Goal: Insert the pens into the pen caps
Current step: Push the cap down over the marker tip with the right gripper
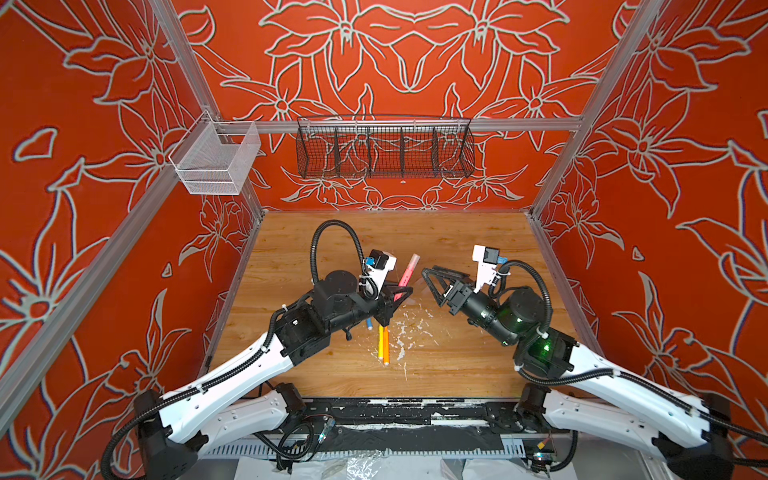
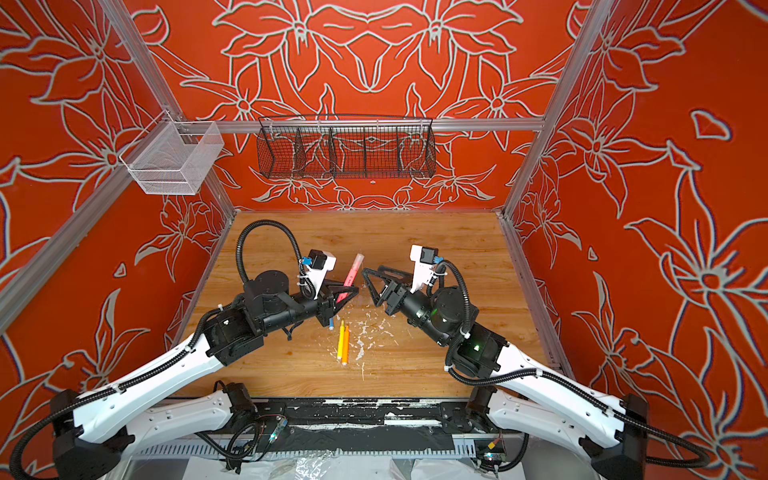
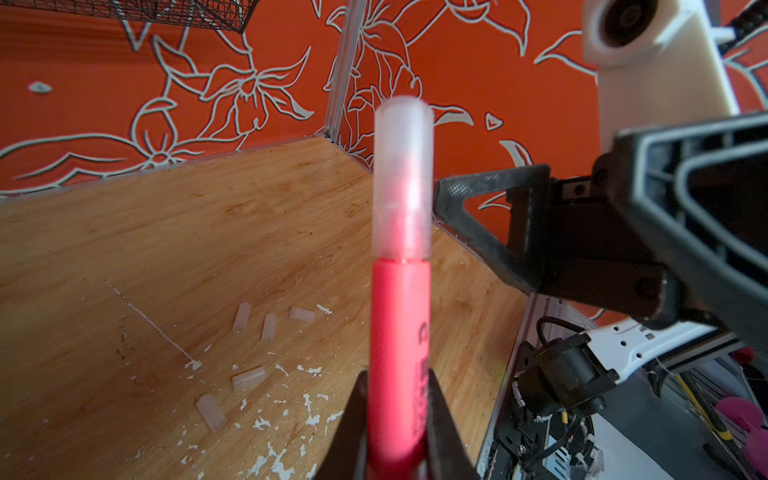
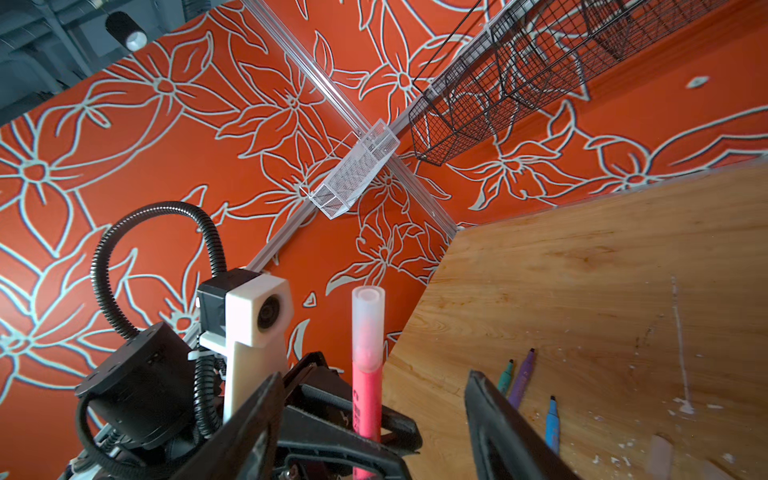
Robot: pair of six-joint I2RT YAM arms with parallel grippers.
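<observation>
My left gripper (image 1: 400,291) (image 3: 397,415) is shut on the pink-red pen (image 1: 405,279) (image 3: 399,332), held upright above the table. A translucent pen cap (image 3: 402,178) (image 4: 368,328) sits over its upper end. My right gripper (image 1: 430,286) (image 4: 374,376) stands open just right of the capped end, one fingertip (image 3: 449,189) close beside the cap and nothing gripped. Several loose pen caps (image 3: 269,327) lie on the wood. Yellow (image 1: 380,343) and orange (image 1: 386,345) pens lie side by side under the left arm, with a blue pen (image 1: 368,323) next to them. In the right wrist view green (image 4: 505,376), purple (image 4: 523,378) and blue (image 4: 552,424) pens lie uncapped.
White paint flecks (image 1: 409,328) are scattered over the wooden table (image 1: 457,365). A black wire basket (image 1: 384,149) hangs on the back wall and a white mesh basket (image 1: 216,162) on the left rail. Red patterned walls close in three sides.
</observation>
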